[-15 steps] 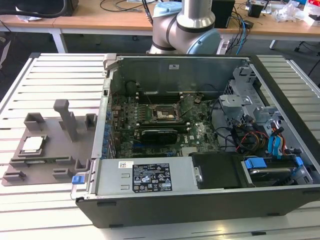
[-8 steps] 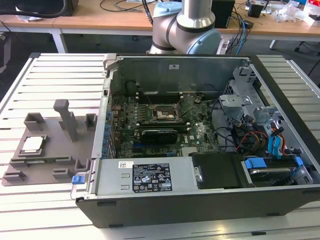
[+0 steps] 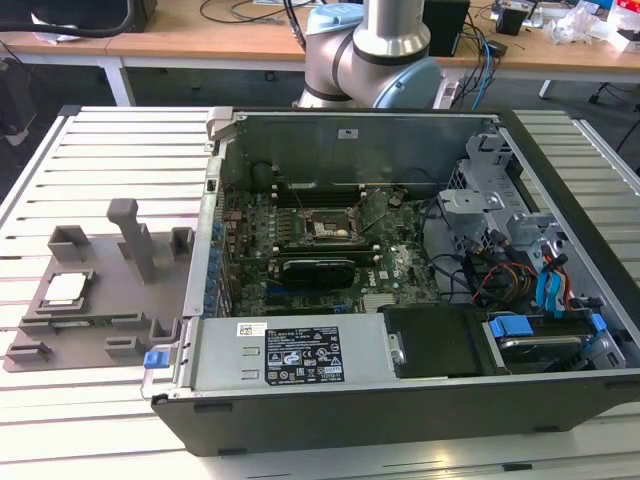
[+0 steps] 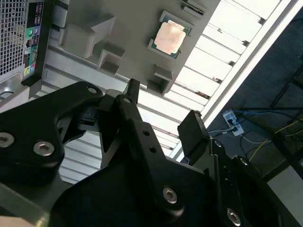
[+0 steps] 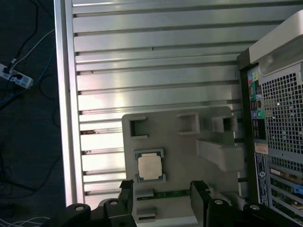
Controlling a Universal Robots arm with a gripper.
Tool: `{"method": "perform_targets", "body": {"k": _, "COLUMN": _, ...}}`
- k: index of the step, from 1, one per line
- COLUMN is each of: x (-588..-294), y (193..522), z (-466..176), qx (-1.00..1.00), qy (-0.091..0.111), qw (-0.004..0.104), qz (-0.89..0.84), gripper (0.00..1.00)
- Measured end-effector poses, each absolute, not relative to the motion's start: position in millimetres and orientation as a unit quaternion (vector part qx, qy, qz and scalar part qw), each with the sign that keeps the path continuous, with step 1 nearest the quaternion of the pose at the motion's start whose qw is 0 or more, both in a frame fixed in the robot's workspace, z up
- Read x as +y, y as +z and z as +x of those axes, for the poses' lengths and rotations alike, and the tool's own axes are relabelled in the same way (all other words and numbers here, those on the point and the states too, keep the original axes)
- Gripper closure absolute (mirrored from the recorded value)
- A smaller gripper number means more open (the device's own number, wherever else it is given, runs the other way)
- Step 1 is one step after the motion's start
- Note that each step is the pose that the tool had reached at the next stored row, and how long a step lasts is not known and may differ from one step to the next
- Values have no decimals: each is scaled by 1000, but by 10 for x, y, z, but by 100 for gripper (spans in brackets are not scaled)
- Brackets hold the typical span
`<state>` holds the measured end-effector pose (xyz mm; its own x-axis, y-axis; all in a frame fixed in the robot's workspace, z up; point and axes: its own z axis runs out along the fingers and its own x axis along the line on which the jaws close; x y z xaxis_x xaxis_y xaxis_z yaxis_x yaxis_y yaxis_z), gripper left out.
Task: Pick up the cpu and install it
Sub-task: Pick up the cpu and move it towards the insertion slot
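Observation:
The cpu (image 3: 65, 288) is a small silvery square chip lying flat in a recess of the grey plastic tray (image 3: 110, 310), at the exterior view's left beside the open computer case. Both wrist views look down on the cpu (image 4: 170, 38) (image 5: 150, 166) and the tray (image 4: 118, 28) (image 5: 189, 151) from well above. My gripper (image 4: 163, 106) (image 5: 162, 187) is open, its black fingers spread with nothing between them. It hovers over the tray's edge, apart from the chip. The dark metal-framed socket (image 3: 330, 225) sits on the green motherboard (image 3: 300, 265) inside the case.
The open case (image 3: 400, 260) holds a power supply (image 3: 300, 350), a drive cage (image 3: 490, 200) and cable bundles (image 3: 500, 280). Its rear panel (image 5: 279, 118) stands close to the tray. Raised posts (image 3: 135, 240) stick up from the tray. The slatted metal table (image 5: 156, 56) ends at an edge (image 5: 64, 94), with floor cables beyond.

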<state>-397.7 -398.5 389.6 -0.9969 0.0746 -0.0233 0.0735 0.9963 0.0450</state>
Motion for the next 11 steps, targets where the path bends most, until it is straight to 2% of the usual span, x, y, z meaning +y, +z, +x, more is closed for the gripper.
{"method": "perform_targets", "body": {"k": 11, "x": -3985, "y": 3784, "z": -3977, "qx": 999, "qy": 22, "qw": 12, "qz": 36, "gripper": 40}}
